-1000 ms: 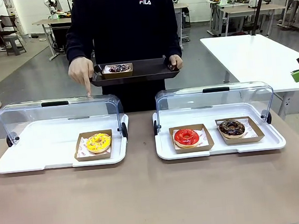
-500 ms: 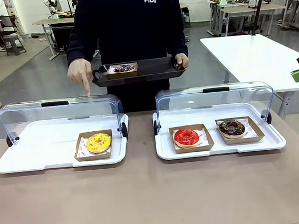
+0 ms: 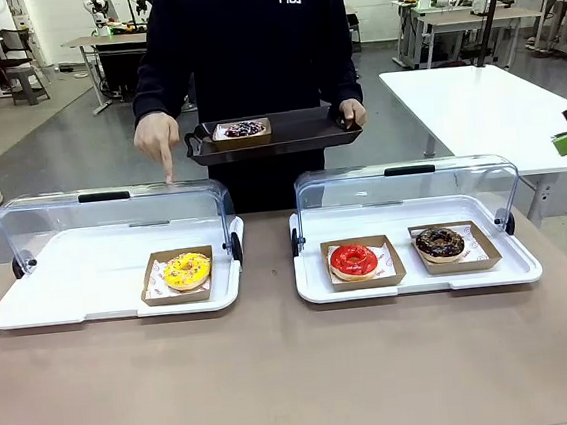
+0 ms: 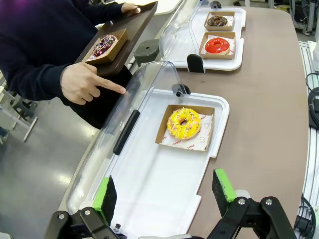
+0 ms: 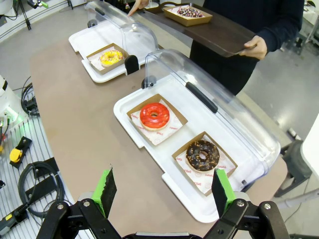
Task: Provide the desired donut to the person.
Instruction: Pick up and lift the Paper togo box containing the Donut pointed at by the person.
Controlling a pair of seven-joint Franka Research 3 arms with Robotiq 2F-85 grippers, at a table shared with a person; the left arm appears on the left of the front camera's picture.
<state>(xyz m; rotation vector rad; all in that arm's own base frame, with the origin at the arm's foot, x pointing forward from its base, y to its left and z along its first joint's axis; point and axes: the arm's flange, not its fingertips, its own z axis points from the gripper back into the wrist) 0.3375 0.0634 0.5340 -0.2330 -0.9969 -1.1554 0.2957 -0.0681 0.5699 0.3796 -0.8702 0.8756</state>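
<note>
While the person (image 3: 247,45) in a black long-sleeved sweatshirt stands at the top middle of the front frame, my left hand (image 4: 164,195) is spread fully wide with nothing between its green-padded fingers. It sits at the bottom of its wrist frame. My right hand (image 5: 163,192) is likewise wide open and holds nothing, at the bottom of its own frame.

The yellow-iced ring donut (image 3: 187,270) with sprinkles lies in a brown cardboard box (image 3: 176,297). The box is at the right end of the white display tray (image 3: 69,283) in the left half of the front frame, on the brown worktop (image 3: 279,374). That tray's clear domed lid (image 3: 113,214) is swung back. The person's pointing hand (image 3: 157,136), upper left of centre, aims its index finger down at the lid's top edge, behind the yellow donut.

The person's other hand (image 3: 353,112) grips the end of a dark rectangular serving tray (image 3: 296,131), held level above the cases. A chocolate-iced donut with sprinkles (image 3: 244,129), in a cardboard box, rides on the left part of that tray.

In the right half, a second white display tray (image 3: 421,282) has its clear lid (image 3: 407,186) swung back too. It holds a red-iced ring donut (image 3: 353,260) on the left and a dark chocolate ring donut (image 3: 439,244) on the right, each in its own box and apart from the other.
</note>
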